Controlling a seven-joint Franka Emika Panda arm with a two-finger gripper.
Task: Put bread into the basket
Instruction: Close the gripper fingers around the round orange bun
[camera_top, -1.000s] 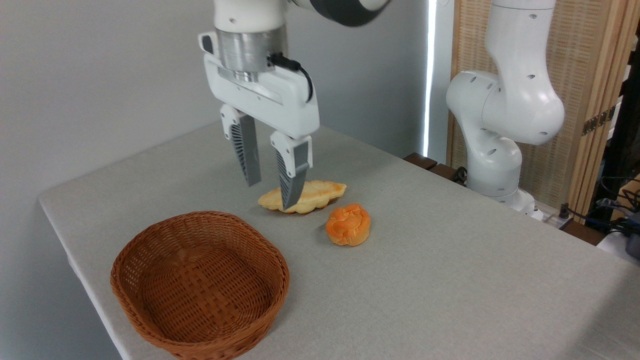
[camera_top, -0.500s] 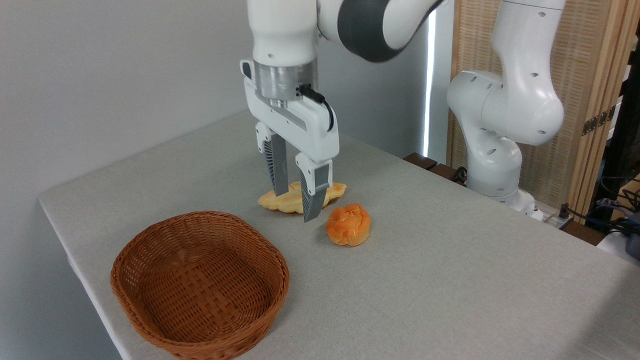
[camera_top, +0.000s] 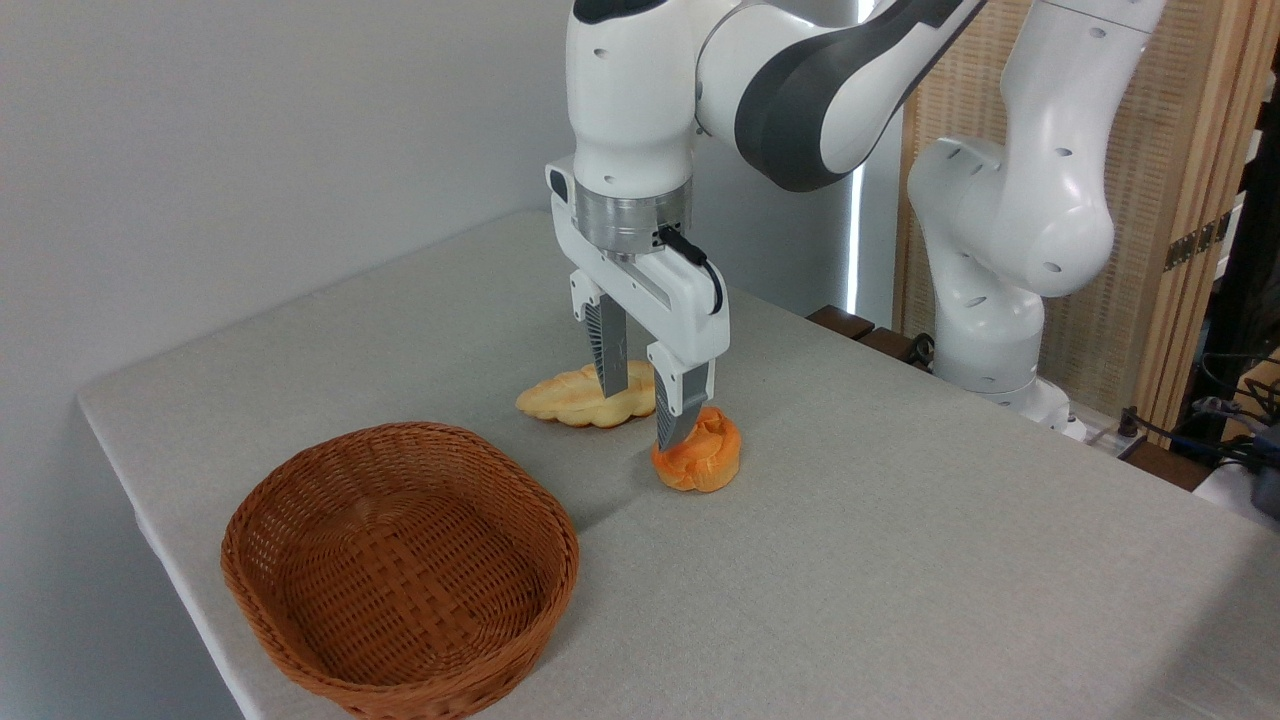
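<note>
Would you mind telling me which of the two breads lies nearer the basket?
The pale-yellow elongated loaf: it lies nearer the wicker basket than the round deep-orange knotted bun, which sits farther right.

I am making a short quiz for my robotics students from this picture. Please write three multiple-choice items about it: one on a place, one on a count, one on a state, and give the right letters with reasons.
1. Where does the orange bun lie?
A. inside the basket
B. on the table, right of the pale loaf
C. on top of the pale loaf

2. How many bread pieces are in view?
A. one
B. two
C. three

3. What is the state of the gripper?
A. open, with nothing held
B. shut on the pale loaf
C. lifting the basket

Answers:
1 B: the bun rests on the grey table just right of the pale loaf.
2 B: only the bun and the loaf show.
3 A: its fingers stand apart, one in front of the loaf and one at the bun's left edge, and the basket is empty.
</note>
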